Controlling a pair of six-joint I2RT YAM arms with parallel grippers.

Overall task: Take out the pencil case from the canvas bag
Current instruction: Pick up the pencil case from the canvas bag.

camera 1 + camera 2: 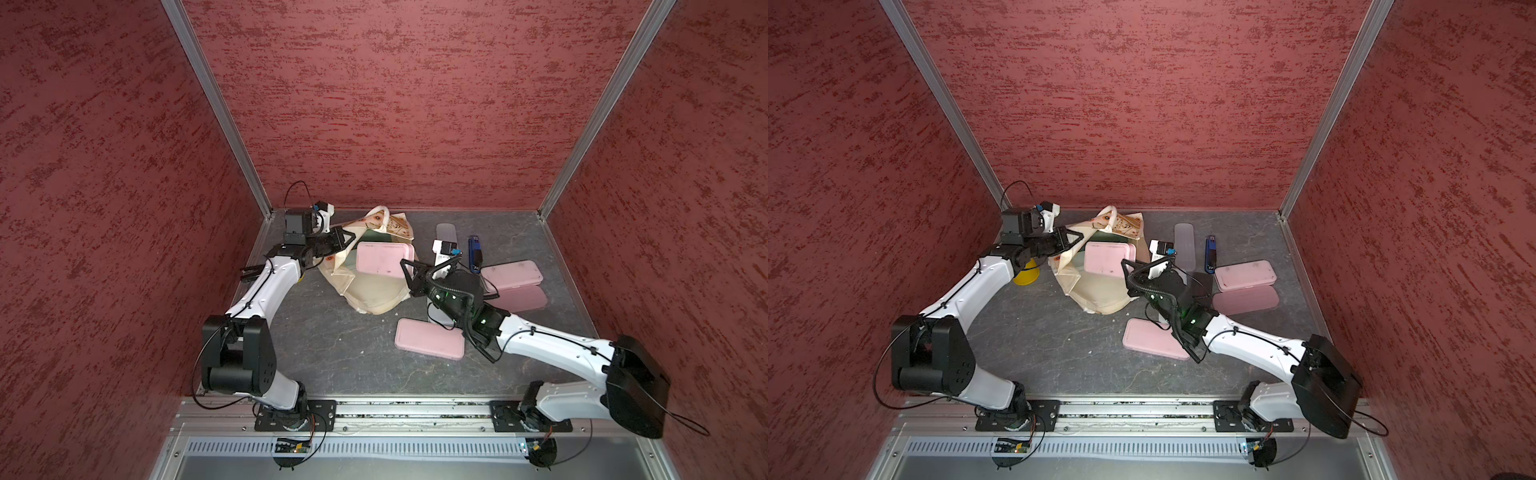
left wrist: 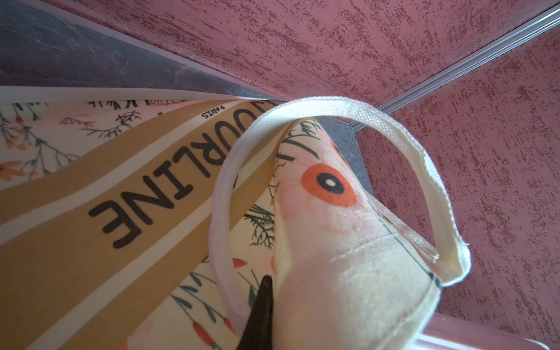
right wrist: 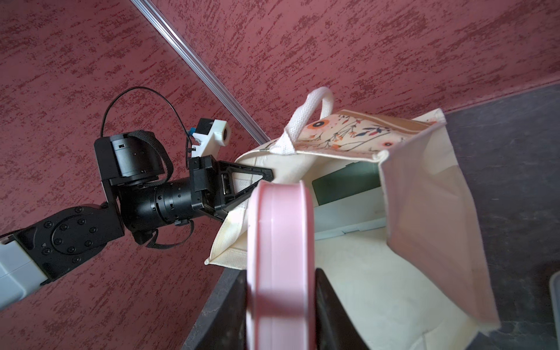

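**Pink case over the bag's mouth**

Pink pencil case (image 1: 384, 257) is pinched at its 4 o'clock corner by the right gripper (image 1: 409, 274). The jaws are closed on its broad faces. In both top views the case lies flat side up, and its long side runs from 9 to 3 o'clock, right over the open mouth of the canvas bag (image 1: 374, 297). So the case lies toward 10 o'clock from the gripper — I think the way out is back toward 4 o'clock. The right arm (image 1: 552, 345) reaches in low from 4 o'clock with its wrist bent toward the bag. The left gripper (image 1: 341, 241) is squeezed tight on the bag's rim at 9 o'clock — it holds the mouth open.
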